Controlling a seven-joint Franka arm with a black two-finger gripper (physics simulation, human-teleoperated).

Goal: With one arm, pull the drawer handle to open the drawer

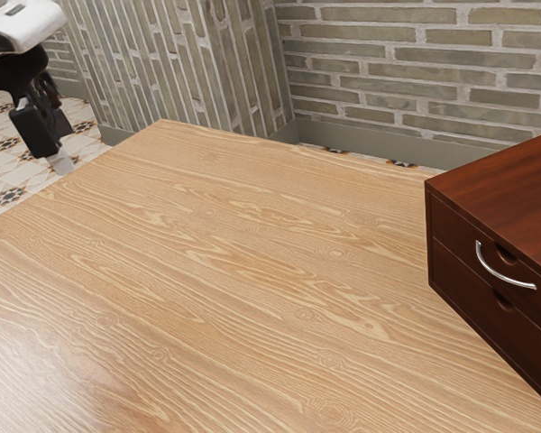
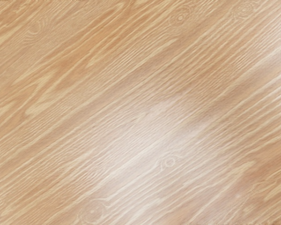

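While the gripper is hanging high at the exterior view's upper left, well apart from the cabinet, I am treating this as the approach step, with none of the pull begun. I cannot tell from this angle whether the gripper is released or clenched, so I am planning to command it wide before closing in. The drawer is sitting flush in the dark red cabinet at the exterior view's right edge and looks closed. Its handle is a curved silver bar standing off the front. The wrist camera is looking at bare tabletop, so I am steering by the exterior view for now.

To do this well, I am aiming to carry the hand across the tabletop, bring it level with the handle, and turn it to face the drawer front. That way the middle of the bar ends up inside the gripper's span. I am judging the bar thin and smooth, so an off-centre hold could slip or twist. I am also planning 1 straight pull along the drawer's travel. A pull upward or sideways could jam the drawer or drag the whole cabinet across the tabletop.
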